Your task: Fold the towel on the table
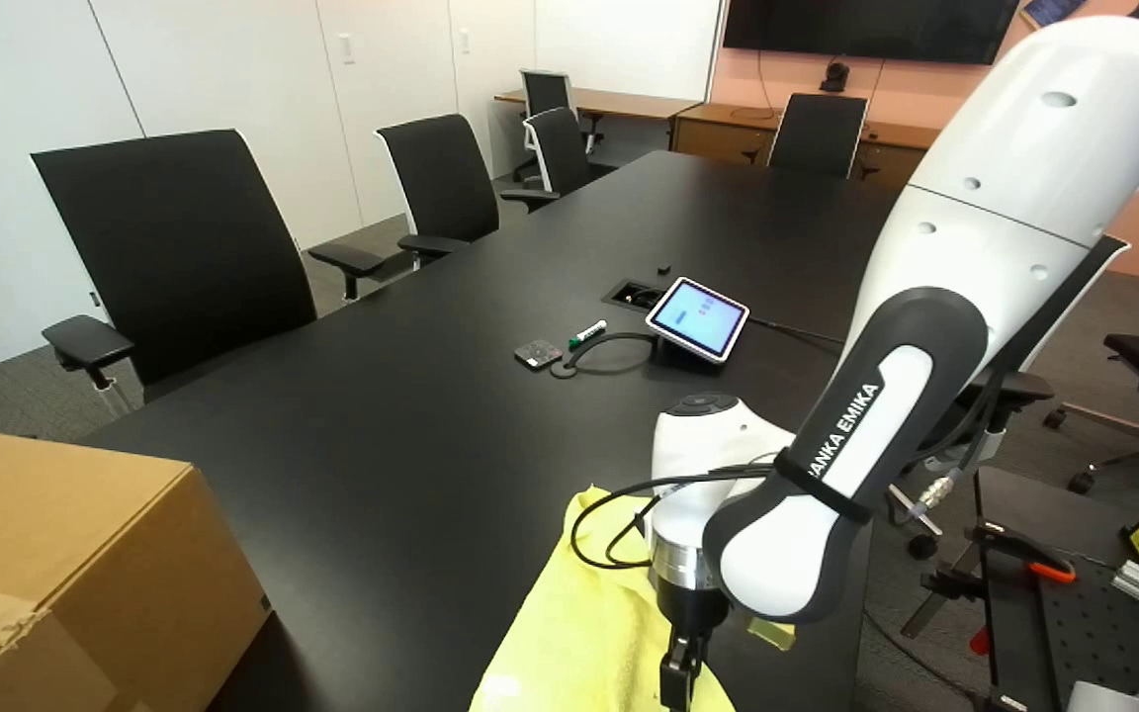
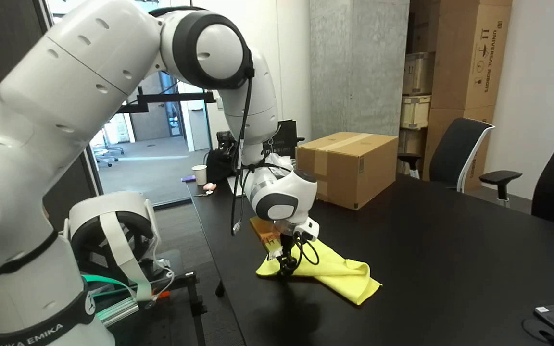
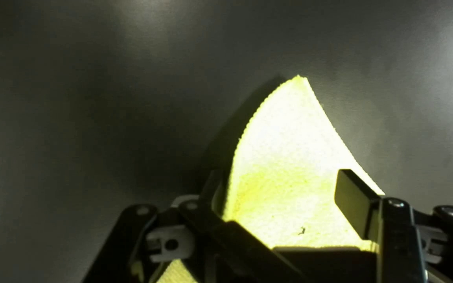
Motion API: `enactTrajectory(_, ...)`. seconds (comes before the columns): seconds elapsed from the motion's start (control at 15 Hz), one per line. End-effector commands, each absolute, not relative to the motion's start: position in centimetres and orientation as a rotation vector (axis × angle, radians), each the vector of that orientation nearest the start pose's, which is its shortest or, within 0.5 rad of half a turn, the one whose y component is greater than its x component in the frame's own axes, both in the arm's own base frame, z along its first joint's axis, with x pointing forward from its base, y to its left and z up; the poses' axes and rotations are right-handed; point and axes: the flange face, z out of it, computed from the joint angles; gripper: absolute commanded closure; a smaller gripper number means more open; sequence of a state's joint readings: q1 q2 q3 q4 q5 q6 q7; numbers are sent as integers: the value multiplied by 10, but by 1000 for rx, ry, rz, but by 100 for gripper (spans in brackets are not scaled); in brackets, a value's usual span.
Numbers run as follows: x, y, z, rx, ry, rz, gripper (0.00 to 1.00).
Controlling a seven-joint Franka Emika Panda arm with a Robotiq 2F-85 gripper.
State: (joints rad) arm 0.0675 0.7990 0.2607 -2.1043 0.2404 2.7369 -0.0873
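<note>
The yellow towel lies creased and partly folded over on the black table. In an exterior view the towel shows as a bunched strip with a folded right end on the table. In the wrist view a pointed corner of the towel reaches away between and beyond the fingers. My gripper is open, with one finger on each side of that corner; it is low over the towel in both exterior views. Whether the fingertips touch the towel or table cannot be told.
A cardboard box stands on the table near the towel. A flat orange-brown item lies beside the towel. A tablet, a marker and a small dark square lie farther along. Chairs line the table edge.
</note>
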Motion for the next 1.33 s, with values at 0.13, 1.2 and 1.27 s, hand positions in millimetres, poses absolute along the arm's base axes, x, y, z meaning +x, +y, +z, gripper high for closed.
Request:
enactTrajectory(0.13, 495, 181, 36, -2889, -174, 294, 73)
enactTrajectory(1.2, 528, 200, 94, -2875, -224, 106, 92)
enactTrajectory(1.27, 535, 205, 98, -2868, -228, 79, 93)
